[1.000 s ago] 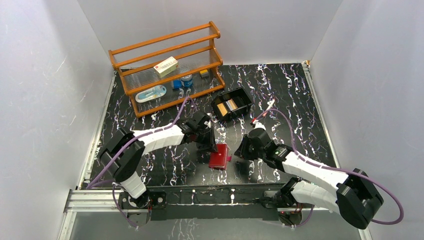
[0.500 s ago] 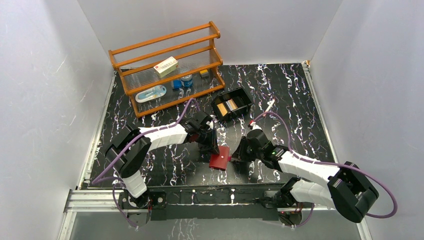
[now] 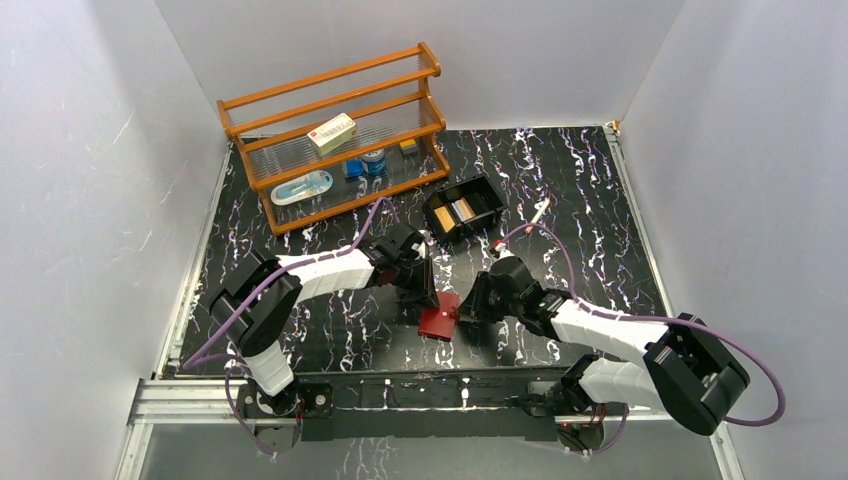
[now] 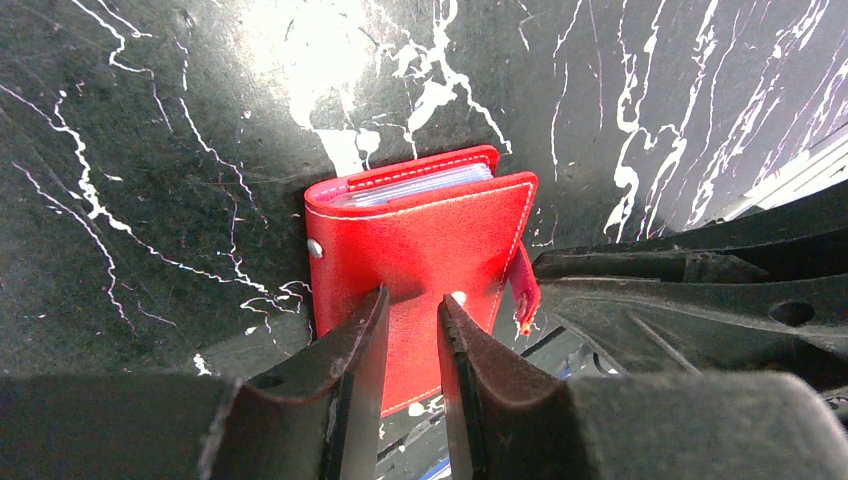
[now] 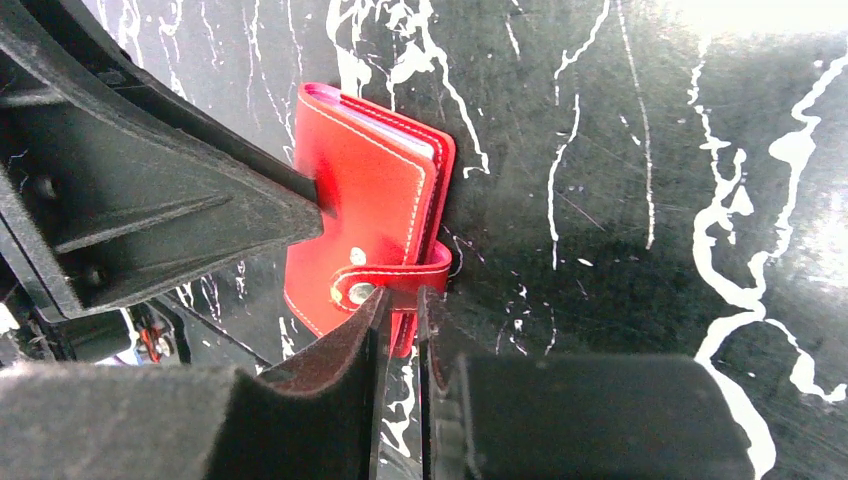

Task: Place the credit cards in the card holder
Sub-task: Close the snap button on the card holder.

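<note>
The red card holder (image 3: 437, 320) lies folded on the black table between my two grippers. It also shows in the left wrist view (image 4: 420, 240) and the right wrist view (image 5: 365, 200). My left gripper (image 3: 428, 296) has its jaws part open, and its tips (image 4: 412, 305) press on the holder's cover with nothing between them. My right gripper (image 3: 466, 311) is shut on the holder's snap tab (image 5: 400, 283). The credit cards, one orange (image 3: 444, 217) and one white (image 3: 462, 209), stand in the black tray (image 3: 487, 192) behind. Clear card slots (image 4: 410, 187) show at the holder's open edge.
A wooden shelf rack (image 3: 335, 130) stands at the back left, with a cream box (image 3: 331, 131) and small items on it. White walls enclose the table on three sides. A metal rail (image 3: 400, 390) runs along the near edge.
My right gripper has moved left to the card holder and closed on its snap tab. My left gripper has shifted slightly onto the holder, and the holder has slid a little nearer.
</note>
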Motion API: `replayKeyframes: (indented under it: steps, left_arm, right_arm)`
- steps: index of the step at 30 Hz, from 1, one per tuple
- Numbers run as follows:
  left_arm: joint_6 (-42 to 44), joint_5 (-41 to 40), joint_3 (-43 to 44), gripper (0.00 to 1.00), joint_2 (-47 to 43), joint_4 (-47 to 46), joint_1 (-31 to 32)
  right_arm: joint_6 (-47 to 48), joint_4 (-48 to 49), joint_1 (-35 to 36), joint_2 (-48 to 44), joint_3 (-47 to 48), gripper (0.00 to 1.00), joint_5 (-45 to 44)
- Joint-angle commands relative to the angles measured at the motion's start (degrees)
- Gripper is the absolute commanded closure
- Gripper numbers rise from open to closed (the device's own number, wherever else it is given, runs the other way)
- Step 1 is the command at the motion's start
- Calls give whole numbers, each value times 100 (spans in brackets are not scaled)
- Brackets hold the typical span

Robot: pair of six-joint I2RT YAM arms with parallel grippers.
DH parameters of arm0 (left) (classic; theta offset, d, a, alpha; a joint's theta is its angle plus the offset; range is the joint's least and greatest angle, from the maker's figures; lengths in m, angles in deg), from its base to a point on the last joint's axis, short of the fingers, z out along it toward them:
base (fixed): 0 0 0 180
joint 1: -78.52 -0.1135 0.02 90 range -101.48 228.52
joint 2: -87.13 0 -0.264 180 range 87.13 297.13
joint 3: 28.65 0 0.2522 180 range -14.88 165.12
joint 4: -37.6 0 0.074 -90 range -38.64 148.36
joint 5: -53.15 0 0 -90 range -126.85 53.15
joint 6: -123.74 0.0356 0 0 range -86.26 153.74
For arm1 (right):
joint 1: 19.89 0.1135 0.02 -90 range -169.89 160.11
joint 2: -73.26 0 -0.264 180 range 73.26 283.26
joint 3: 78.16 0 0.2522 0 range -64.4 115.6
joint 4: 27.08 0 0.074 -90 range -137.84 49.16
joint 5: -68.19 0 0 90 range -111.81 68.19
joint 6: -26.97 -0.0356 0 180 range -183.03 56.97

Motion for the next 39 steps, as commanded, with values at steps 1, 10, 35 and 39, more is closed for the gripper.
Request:
replayKeyframes:
  steps: [1, 10, 35, 39]
  left_arm:
    - [-30, -14, -154, 76, -93, 173, 26]
    - [-76, 13, -172, 75, -63, 157, 22]
    - [-196, -108, -84, 75, 125, 307, 26]
    - [-205, -97, -84, 75, 145, 307, 27]
  right_arm:
    - [-188, 451, -21, 50, 78, 76, 208]
    - [-221, 596, -21, 180, 77, 76, 280]
    - [-200, 589, -19, 362, 371, 73, 314]
    - [-160, 602, -20, 498, 434, 72, 354]
